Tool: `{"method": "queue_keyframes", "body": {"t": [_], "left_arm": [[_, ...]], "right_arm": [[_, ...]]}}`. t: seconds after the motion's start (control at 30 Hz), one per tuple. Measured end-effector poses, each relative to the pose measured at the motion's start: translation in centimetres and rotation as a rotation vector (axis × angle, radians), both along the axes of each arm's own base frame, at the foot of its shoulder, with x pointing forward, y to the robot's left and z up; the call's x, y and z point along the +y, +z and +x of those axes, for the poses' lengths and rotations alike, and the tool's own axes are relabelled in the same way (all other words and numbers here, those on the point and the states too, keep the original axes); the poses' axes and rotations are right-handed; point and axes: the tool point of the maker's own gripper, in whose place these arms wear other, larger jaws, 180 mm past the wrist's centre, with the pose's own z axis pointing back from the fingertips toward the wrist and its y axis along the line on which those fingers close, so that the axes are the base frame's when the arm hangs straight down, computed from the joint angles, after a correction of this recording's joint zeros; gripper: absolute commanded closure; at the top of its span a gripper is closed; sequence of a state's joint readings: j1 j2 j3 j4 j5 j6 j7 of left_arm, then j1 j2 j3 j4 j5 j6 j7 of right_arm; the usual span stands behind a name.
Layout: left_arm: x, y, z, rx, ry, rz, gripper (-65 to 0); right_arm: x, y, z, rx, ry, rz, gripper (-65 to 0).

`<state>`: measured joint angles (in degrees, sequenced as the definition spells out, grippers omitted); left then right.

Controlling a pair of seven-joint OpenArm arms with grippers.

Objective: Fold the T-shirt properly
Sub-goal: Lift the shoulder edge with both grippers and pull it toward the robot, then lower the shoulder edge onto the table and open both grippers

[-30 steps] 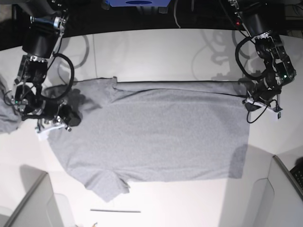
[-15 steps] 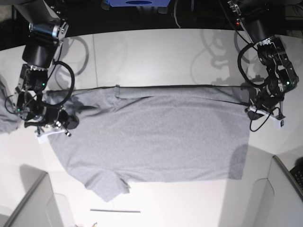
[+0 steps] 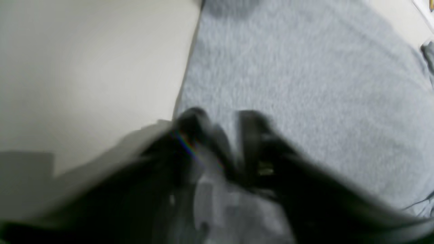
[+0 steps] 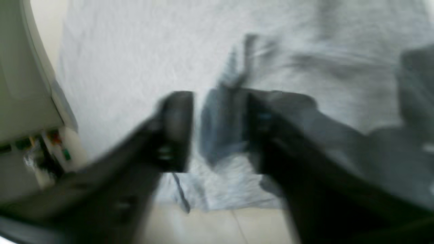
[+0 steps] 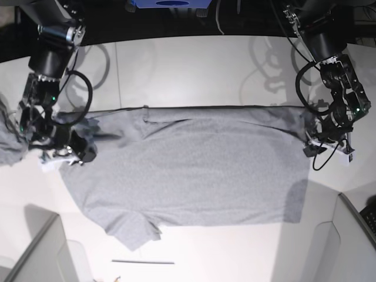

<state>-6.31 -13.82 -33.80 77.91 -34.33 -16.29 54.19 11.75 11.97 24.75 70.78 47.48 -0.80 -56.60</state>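
Note:
The heather-grey T-shirt (image 5: 194, 170) lies flat on the white table (image 5: 194, 64) with its plain side up, a straight folded edge along the far side and a sleeve at the near left. My left gripper (image 5: 313, 145) is at the shirt's right end. In the left wrist view its blurred fingers (image 3: 193, 123) stand apart over the T-shirt (image 3: 305, 84) by its edge, holding nothing. My right gripper (image 5: 75, 150) is at the shirt's left end. Its jaws are open too, with a rumpled fold of the T-shirt (image 4: 135, 51) lying loose beyond the right gripper (image 4: 218, 125).
A smaller piece of grey cloth (image 5: 7, 141) lies at the table's far left edge. Grey bins stand at the near left (image 5: 35, 252) and near right (image 5: 352, 247) corners. A thin dark rod (image 5: 143, 262) lies near the front edge.
Both grippers have gone from shut to open and let go of the shirt's ends. The shirt's far edge has been drawn straighter and now rests on the table.

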Motion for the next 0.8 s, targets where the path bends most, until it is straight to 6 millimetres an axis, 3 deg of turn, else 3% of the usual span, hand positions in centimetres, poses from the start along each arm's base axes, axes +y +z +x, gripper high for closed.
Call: {"method": "queue_keyframes", "body": {"t": [0.07,0.13,0.23,0.3,0.37,0.43,0.5,0.67,0.8], "left_arm": [[0.9,0.2,-0.3,-0.013,0.038,-0.012,-50.2],[2.6,1.3,-0.9,-0.046,0.099,-0.008,-56.6],[4.9,5.1,-2.5,-0.151,0.177,0.066,-57.1],[4.8,6.0,-4.7,-0.177,0.202,0.103,-57.1],[3.4,4.7,-7.2,-0.145,0.198,0.098,-57.1],[1.7,2.2,-10.0,-0.070,0.153,0.082,-57.1],[1.8,1.2,-11.8,-0.055,0.174,0.072,-57.1],[1.8,-1.6,-13.0,-0.018,0.199,0.009,-57.1],[0.7,-2.8,-11.8,-0.030,0.187,-0.056,-56.9]], "right_arm": [[-1.8,0.6,-0.6,-0.062,-0.088,-0.047,-32.0],[-2.5,1.3,-1.8,-0.104,-0.127,-0.082,-29.0],[-2.5,2.9,-3.6,-0.179,-0.180,-0.109,-26.6],[-2.9,3.8,-5.3,-0.220,-0.253,-0.109,-26.6],[-3.4,3.9,-7.6,-0.224,-0.324,-0.113,-26.6],[-3.7,2.8,-10.4,-0.179,-0.382,-0.107,-26.9],[-3.6,1.7,-12.3,-0.142,-0.443,-0.082,-27.2],[-3.2,-0.1,-13.4,-0.096,-0.463,-0.051,-30.3],[-3.2,-1.9,-13.8,-0.060,-0.492,-0.024,-33.5]]}}
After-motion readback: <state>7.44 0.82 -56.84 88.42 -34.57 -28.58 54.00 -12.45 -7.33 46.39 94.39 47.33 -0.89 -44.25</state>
